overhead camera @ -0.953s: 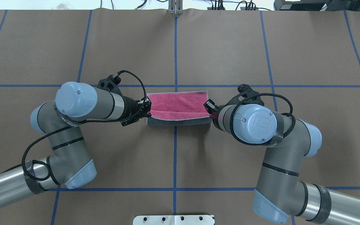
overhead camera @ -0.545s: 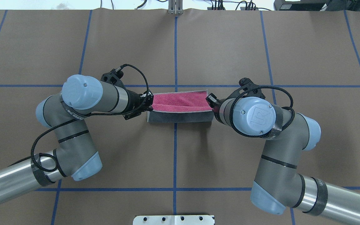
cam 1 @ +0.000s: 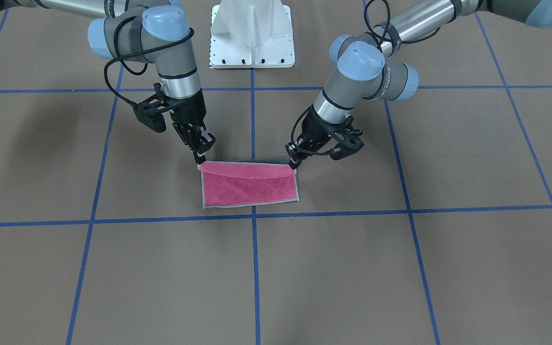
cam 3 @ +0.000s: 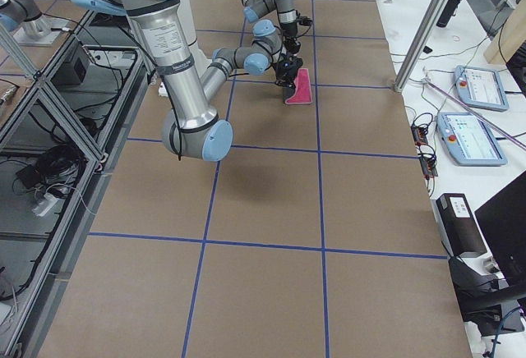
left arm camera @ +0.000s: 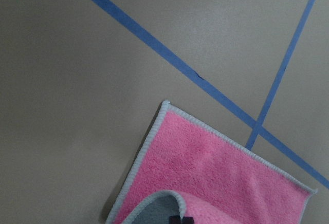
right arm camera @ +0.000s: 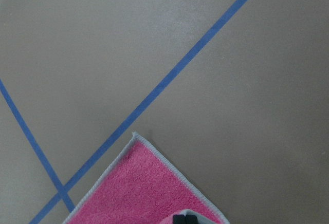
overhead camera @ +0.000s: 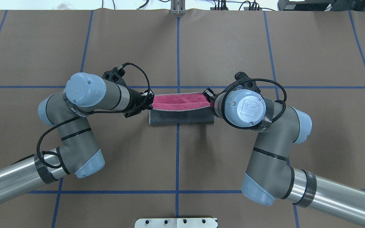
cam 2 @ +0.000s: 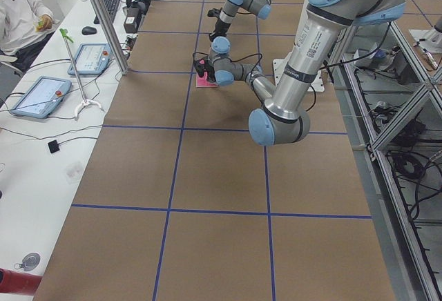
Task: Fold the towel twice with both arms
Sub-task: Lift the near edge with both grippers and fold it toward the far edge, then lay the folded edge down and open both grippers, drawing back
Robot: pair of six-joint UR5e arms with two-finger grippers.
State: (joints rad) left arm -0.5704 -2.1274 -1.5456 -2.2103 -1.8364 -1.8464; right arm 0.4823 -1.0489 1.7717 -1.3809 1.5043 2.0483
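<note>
The towel (overhead camera: 180, 102) lies at the table's middle, half folded. Its pink face shows as a narrow strip at the far side, and its dark grey face (overhead camera: 181, 117) rolls over on the near side. My left gripper (overhead camera: 151, 103) is shut on the towel's left corner and holds it raised. My right gripper (overhead camera: 208, 97) is shut on the right corner, also raised. In the front-facing view the towel (cam 1: 249, 190) shows pink, with the left gripper (cam 1: 293, 164) and the right gripper (cam 1: 200, 161) at its lifted edge. Both wrist views show the towel, the left (left arm camera: 205, 172) and the right (right arm camera: 139, 188).
Blue tape lines (overhead camera: 177, 57) cross the brown table cover. The white pedestal base (cam 1: 252, 33) stands at the robot's side. Tablets (cam 2: 38, 96) and a metal post (cam 2: 103, 21) stand beyond the table's far edge.
Both grippers have carried the towel's near edge away from the robot, toward its far edge. The pink strip has narrowed and more of the dark grey face shows.
</note>
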